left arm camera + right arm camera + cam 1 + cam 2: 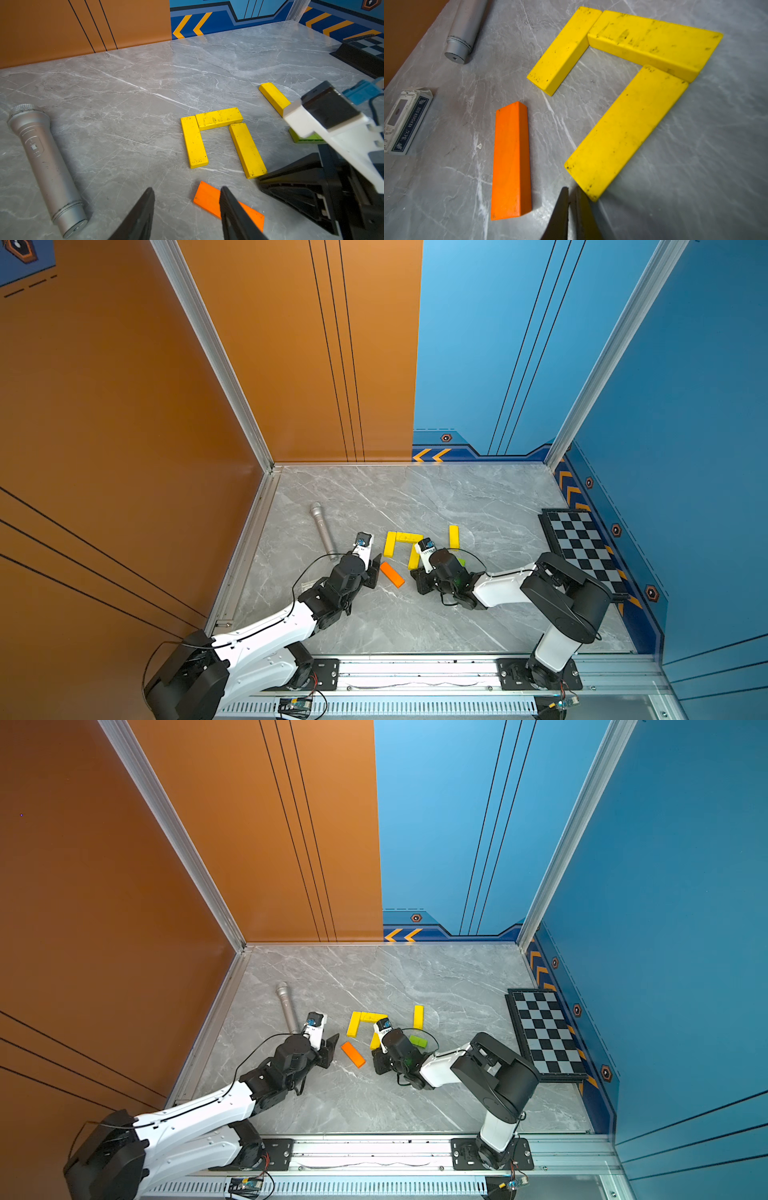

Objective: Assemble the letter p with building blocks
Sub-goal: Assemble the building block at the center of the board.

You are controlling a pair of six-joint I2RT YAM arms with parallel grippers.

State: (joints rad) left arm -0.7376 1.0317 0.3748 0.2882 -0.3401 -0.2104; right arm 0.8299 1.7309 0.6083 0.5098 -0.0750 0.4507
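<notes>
Two-coloured room, orange wall [124, 406], blue wall [685, 406], grey marble tabletop [415, 497]

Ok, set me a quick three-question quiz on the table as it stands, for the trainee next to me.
1. How many of the flat bright yellow bars are already joined up? A two, B three, C four.
2. True or false: the right gripper is shut on the flat orange bar.
3. Fill in: the short block beside the right arm is ___ in colour.

Key:
1. B. The fourth yellow bar lies apart.
2. False. It is shut but empty, near the end of one yellow bar.
3. Lime green.
</notes>
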